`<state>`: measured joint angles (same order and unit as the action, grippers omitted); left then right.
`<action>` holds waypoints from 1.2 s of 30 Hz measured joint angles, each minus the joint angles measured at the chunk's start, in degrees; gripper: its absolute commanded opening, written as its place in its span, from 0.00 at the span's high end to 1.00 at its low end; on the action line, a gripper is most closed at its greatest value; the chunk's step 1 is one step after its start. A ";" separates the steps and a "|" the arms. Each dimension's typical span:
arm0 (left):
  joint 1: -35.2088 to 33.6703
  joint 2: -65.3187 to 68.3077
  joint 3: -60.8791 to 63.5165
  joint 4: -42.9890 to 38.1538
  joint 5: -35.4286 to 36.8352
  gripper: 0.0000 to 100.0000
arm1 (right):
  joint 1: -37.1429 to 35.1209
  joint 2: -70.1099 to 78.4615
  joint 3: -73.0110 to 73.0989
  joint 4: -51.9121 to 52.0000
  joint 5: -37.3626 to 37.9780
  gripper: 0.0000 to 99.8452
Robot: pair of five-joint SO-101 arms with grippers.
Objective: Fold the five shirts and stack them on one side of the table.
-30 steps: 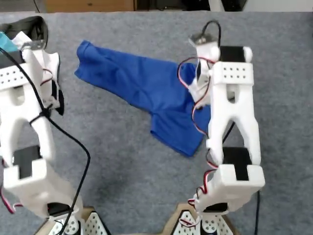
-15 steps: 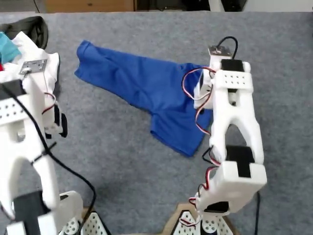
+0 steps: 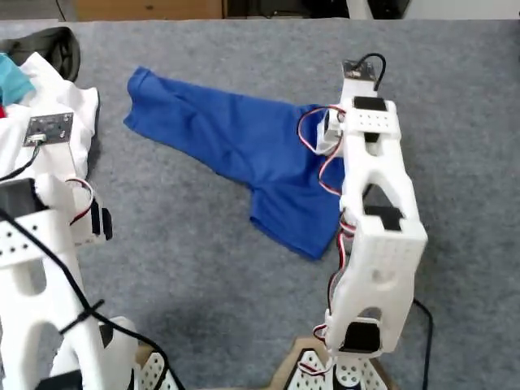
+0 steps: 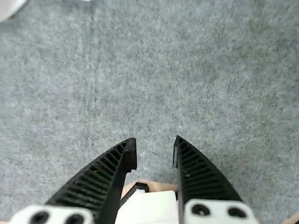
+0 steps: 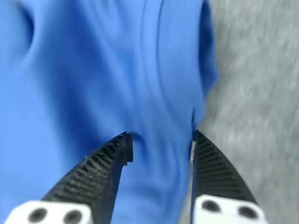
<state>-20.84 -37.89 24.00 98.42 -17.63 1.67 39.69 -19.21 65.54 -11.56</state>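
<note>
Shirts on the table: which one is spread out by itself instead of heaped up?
The blue shirt, lying alone mid-table beneath the right gripper. The white shirt, teal garment and dark garment are heaped at the far left corner.

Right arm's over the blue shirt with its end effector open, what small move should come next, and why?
Probably lower the right end effector onto the edge of the rumpled blue fabric shirt: its jaws stand open astride that edge, and the shirt lies unfolded on the grey felt table.
</note>
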 measured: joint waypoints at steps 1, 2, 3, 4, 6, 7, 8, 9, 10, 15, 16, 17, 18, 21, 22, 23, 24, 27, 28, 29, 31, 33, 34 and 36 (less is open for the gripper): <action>0.00 -0.88 0.00 0.00 0.00 0.85 | 0.26 2.46 -2.55 0.00 0.00 0.78; 0.00 -1.58 0.00 0.00 0.00 0.85 | 0.26 4.75 -5.01 0.09 0.00 0.78; 0.09 -2.20 0.00 0.00 0.00 0.85 | 0.35 6.95 -7.74 0.26 0.00 0.78; 0.09 -2.81 0.00 0.00 0.00 0.85 | 0.62 8.88 -10.29 1.14 -0.44 0.78; 0.09 -3.78 0.00 0.00 -1.05 0.85 | 1.14 12.31 -16.35 4.66 -2.46 0.79; 0.09 -4.22 0.00 0.00 -1.85 0.85 | 1.32 13.89 -19.52 6.68 -3.60 0.80; 0.09 -4.75 0.00 0.00 -2.37 0.85 | 1.49 15.56 -22.51 8.62 -4.92 0.83; 0.09 -5.19 0.00 0.00 -2.81 0.85 | 1.93 17.23 -25.58 10.46 -5.89 0.86; 0.09 -5.63 0.00 0.00 -2.99 0.85 | 2.37 18.81 -28.57 12.31 -6.68 0.89; 0.09 -7.56 0.00 0.09 -3.08 0.85 | 5.80 26.81 -43.34 21.54 -7.91 0.96; 0.09 -7.82 0.00 0.09 -3.08 0.85 | 6.24 28.40 -46.33 23.12 -7.91 0.98; 0.09 -7.91 0.00 0.09 -3.08 0.85 | 6.77 29.71 -48.79 24.53 -7.91 1.00; 0.09 -8.00 0.00 0.09 -3.08 0.85 | 7.30 31.12 -51.25 25.93 -7.91 0.99; 0.09 -8.00 0.00 0.09 -3.08 0.85 | 8.62 34.64 -58.29 29.10 -7.91 0.99; 0.09 -8.00 0.00 0.09 -3.08 0.85 | 8.97 35.52 -60.92 30.24 -7.91 0.99; 0.09 -8.00 0.00 0.09 -3.08 0.85 | 9.49 36.04 -63.30 31.38 -7.91 0.99; 0.09 -8.00 0.00 0.09 -3.08 0.85 | 10.29 36.48 -65.85 33.05 -7.91 0.99; 0.09 -8.00 0.00 0.09 -3.08 0.85 | 13.01 36.57 -72.09 34.81 -7.91 0.99; 0.09 -8.00 0.00 0.09 -3.08 0.85 | 13.89 36.04 -72.35 34.73 -7.91 0.99; 0.09 -8.00 0.00 0.09 -3.08 0.85 | 14.68 35.52 -72.35 34.81 -7.91 0.99; 0.09 -8.00 0.00 0.09 -3.08 0.85 | 16.53 34.46 -72.35 34.81 -7.91 0.99; 0.09 -8.00 0.00 0.09 -3.08 0.85 | 18.29 32.62 -72.88 33.93 -7.91 0.99; 0.09 -8.00 0.00 0.09 -3.08 0.85 | 18.99 31.74 -73.05 33.05 -7.91 0.99; 0.70 -8.00 0.00 0.09 -3.08 0.85 | 20.22 30.77 -73.14 31.12 -7.91 0.99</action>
<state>-20.13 -45.89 24.00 98.51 -20.70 21.89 70.46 -92.35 96.66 -19.47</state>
